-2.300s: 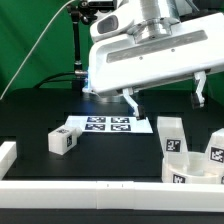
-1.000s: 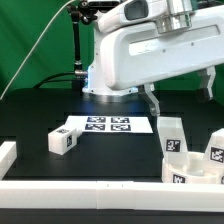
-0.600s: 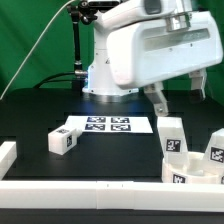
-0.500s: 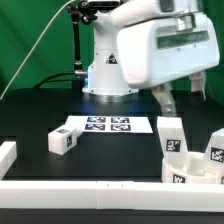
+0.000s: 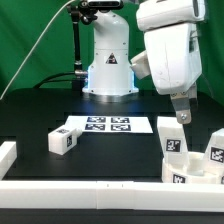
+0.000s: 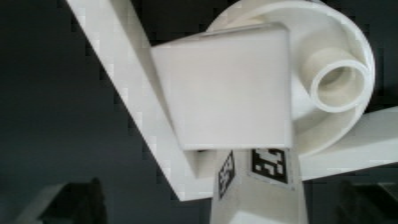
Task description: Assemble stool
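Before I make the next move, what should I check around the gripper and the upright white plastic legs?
1. Gripper over the target upright white plastic leg: ok, it hangs just above that leg's top.
2. Jaws open: ok, they are wide open.
3. Room around the target: not ok, the front white leg and the white leg at the exterior view's right stand close by.
4. Round white rimmed seat disc located: ok, in both views.
5. White leg lying on its side: ok, beside the marker board, far from the gripper.
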`<state>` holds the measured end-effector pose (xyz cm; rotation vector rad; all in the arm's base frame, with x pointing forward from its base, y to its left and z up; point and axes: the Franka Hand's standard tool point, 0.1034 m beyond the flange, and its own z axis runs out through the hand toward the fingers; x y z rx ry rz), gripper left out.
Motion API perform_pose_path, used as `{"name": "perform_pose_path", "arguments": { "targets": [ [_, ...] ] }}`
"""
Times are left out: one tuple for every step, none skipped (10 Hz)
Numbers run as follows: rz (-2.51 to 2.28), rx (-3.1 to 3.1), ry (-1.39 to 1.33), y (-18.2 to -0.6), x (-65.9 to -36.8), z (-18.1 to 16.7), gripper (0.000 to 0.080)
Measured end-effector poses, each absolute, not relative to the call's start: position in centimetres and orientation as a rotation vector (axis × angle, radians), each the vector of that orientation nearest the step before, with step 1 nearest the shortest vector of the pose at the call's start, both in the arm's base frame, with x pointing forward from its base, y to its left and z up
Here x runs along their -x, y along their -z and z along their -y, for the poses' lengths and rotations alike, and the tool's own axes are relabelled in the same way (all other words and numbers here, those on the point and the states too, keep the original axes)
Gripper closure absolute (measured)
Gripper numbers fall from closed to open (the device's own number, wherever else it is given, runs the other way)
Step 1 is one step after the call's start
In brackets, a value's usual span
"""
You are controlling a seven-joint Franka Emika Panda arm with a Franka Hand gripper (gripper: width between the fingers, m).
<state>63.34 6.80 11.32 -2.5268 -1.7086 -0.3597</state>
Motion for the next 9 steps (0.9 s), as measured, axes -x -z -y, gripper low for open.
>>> {"name": "perform_pose_path", "arguments": {
  "targets": [
    [1.700,2.529,0.358,-10.7,-63.2,-6.7,0.0151],
    [1.697,2.527,0.352,-10.4,-63.1,-6.7,0.0151],
    [1.695,2.527,0.347,-10.1,-63.0,-6.6,0.0151],
    [1.688,2.528,0.340,-9.8,-62.8,-6.4,0.0151],
    [1.682,2.530,0.336,-9.5,-62.7,-6.2,0.0151],
    [1.679,2.531,0.334,-9.5,-62.7,-6.0,0.0151],
    [1.679,2.531,0.334,-9.5,-62.7,-6.0,0.0151],
    [1.678,2.530,0.332,-9.4,-62.7,-6.0,0.0151],
    [1.678,2.530,0.331,-9.3,-62.7,-6.0,0.0240]
  ]
}}
